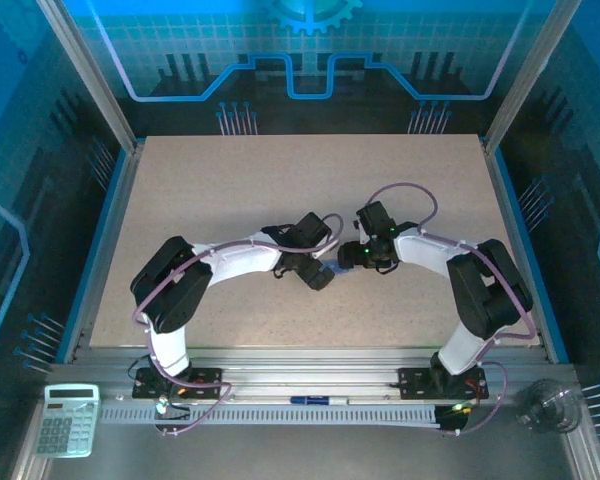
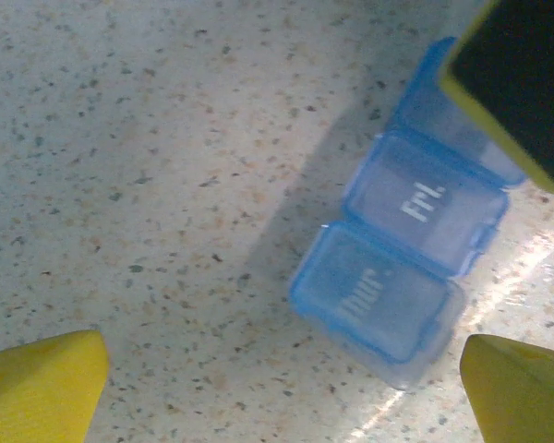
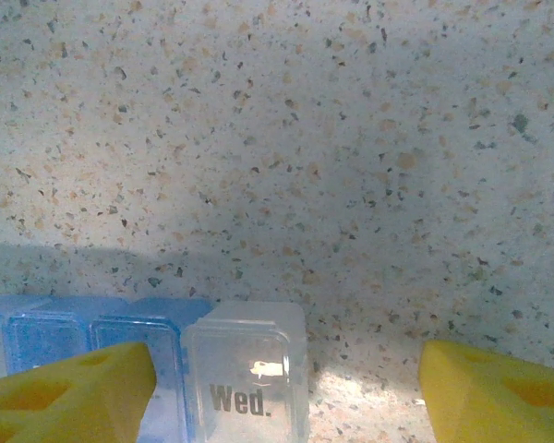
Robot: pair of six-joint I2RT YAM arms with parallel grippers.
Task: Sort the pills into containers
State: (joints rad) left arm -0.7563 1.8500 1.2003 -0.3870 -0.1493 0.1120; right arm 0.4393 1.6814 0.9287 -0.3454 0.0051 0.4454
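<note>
Trouble would most likely come from crowding. Box (image 2: 402, 254) lies flat on the table (image 2: 148, 185), near its middle, with both tools close over it. Left gripper (image 2: 277, 397) hovers with jaws spread wide, holding nothing; the box sits toward its right finger, and the Fri. and Thur. lids look shut. Right gripper (image 3: 282, 392) is partly spread and also empty, with the Wed. cell (image 3: 245, 369) between its jaws, close to the left finger (image 3: 65, 397). Fingers could collide. A one-sided touch could skid, spin or tip the light box and spill whatever it holds.
</note>
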